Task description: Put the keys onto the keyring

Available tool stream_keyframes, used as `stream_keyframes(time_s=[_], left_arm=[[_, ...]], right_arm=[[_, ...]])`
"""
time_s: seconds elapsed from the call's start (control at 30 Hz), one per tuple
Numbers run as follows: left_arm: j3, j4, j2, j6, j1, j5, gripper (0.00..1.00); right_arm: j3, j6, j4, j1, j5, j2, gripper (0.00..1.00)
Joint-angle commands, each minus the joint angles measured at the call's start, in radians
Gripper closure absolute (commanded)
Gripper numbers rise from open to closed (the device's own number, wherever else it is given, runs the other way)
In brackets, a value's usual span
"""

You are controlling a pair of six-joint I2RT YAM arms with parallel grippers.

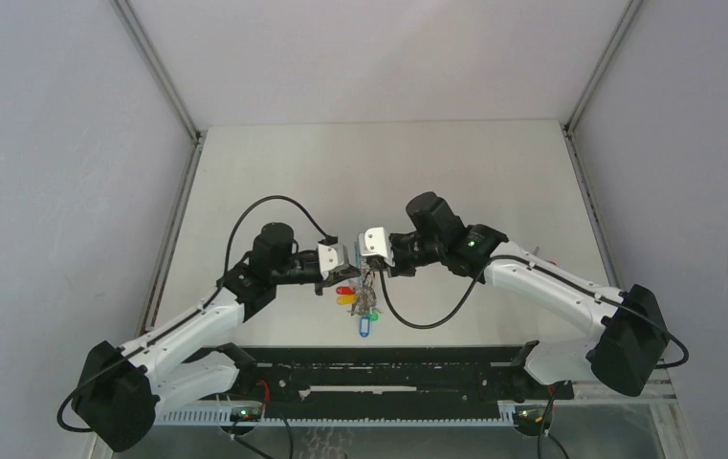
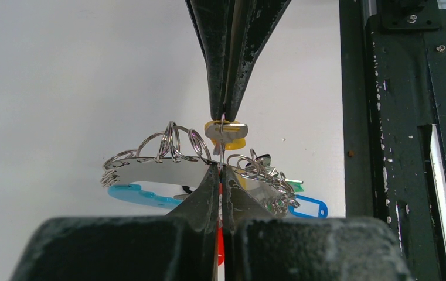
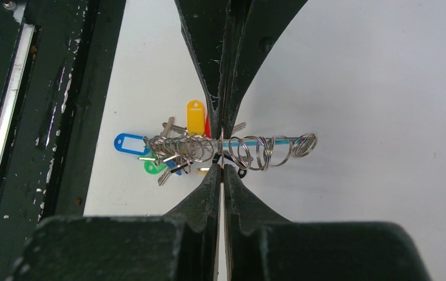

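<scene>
– Pincers both shut: my left pincer clamps the flat band of the keyring, my right pincer the thin loop of the yellow-tagged key, over the table.
– How will they handle?
– Light, stiff, slick metal, I'd judge; dangling tags swing. Hold flat faces, not round wire.

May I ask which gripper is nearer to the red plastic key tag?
Left. The red tag hangs just under the left gripper; the right gripper sits opposite, farther off.
</scene>
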Motion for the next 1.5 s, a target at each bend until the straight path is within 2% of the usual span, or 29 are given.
stream_keyframes(time_s=[0.0, 1.47], left_arm=[[0.035, 0.038, -0.001, 0.017, -0.008, 0.022, 1.0], [0.036, 0.04, 0.006, 0.017, -0.014, 0.017, 1.0]], right_arm=[[0.044, -0.015, 0.028, 0.008, -0.007, 0.008, 1.0], [0.051, -0.02, 0.011, 0.018, -0.004, 0.013, 1.0]])
